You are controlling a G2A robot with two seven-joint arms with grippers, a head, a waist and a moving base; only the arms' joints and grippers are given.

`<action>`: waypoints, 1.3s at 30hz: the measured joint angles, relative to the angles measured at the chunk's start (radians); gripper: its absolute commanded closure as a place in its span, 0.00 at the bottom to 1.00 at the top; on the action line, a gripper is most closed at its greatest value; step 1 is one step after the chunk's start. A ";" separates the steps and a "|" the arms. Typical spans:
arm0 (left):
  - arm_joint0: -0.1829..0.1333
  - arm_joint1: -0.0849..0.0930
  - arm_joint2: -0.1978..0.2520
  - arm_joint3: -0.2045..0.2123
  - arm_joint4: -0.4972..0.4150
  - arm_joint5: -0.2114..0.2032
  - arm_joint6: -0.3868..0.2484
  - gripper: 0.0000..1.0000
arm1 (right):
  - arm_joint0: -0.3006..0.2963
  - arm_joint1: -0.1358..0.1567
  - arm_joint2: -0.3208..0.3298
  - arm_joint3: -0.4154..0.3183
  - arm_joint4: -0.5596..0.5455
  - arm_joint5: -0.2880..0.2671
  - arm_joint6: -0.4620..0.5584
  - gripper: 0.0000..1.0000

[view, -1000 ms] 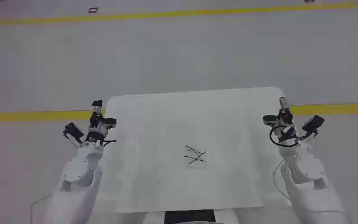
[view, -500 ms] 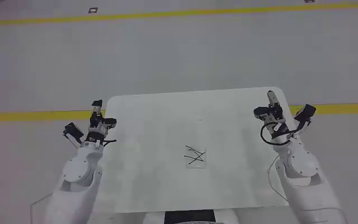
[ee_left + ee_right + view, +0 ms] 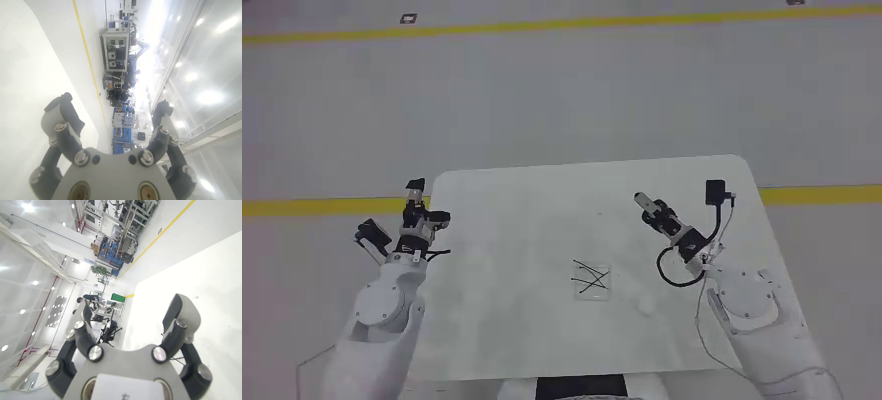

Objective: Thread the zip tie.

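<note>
Thin black zip ties (image 3: 590, 277) lie crossed over one another on the white table (image 3: 522, 210), in the middle towards the front. My right gripper (image 3: 645, 201) hangs over the table's right half, to the right of the ties and farther back, clear of them. In the right wrist view the right gripper (image 3: 132, 306) is open and holds nothing. My left gripper (image 3: 415, 190) is beyond the table's left edge, pointing away from me. In the left wrist view the left gripper (image 3: 115, 102) is open and holds nothing.
A yellow floor line (image 3: 302, 207) runs behind the table on both sides. The table's rounded left edge (image 3: 56, 62) passes close to my left gripper. Racks and workstations (image 3: 115, 55) stand far off in the room.
My right arm has swung from the table's right edge inward over the table, towards the middle. The left arm and the zip ties have stayed where they were.
</note>
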 measured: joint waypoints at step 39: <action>0.000 0.000 0.000 0.000 0.000 0.000 0.000 0.00 | 0.247 0.005 -0.271 0.011 -0.571 0.018 0.403 0.00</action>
